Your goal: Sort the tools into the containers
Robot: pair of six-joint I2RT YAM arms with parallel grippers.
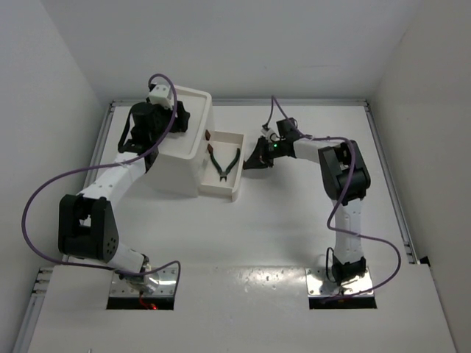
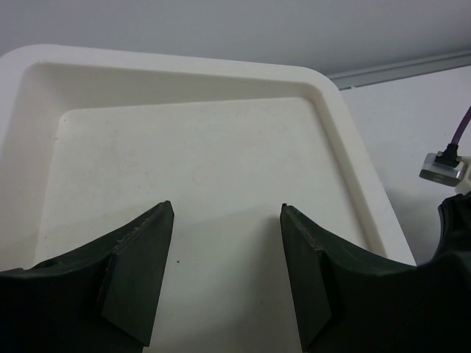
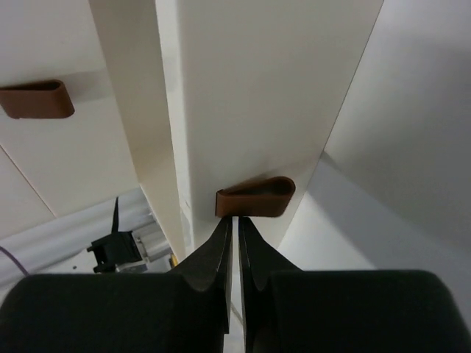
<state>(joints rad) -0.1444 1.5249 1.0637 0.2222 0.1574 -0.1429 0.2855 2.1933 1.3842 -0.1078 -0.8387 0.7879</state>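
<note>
The white box [image 1: 180,158] stands at the back left. Its lower drawer [image 1: 234,143] is pulled out to the right, and dark green-handled pliers [image 1: 223,163] lie in it. My right gripper [image 1: 255,157] is shut, with its tips [image 3: 235,218] touching the underside of that drawer's brown knob [image 3: 255,197], not around it. My left gripper [image 1: 179,120] is open and empty over the box's recessed tray top [image 2: 191,158], which holds nothing. The other tools are out of view.
A second brown knob [image 3: 33,99] shows on the drawer beside it, also in the top view [image 1: 210,136]. Purple cables loop from both arms. White walls close in the table at the back and sides.
</note>
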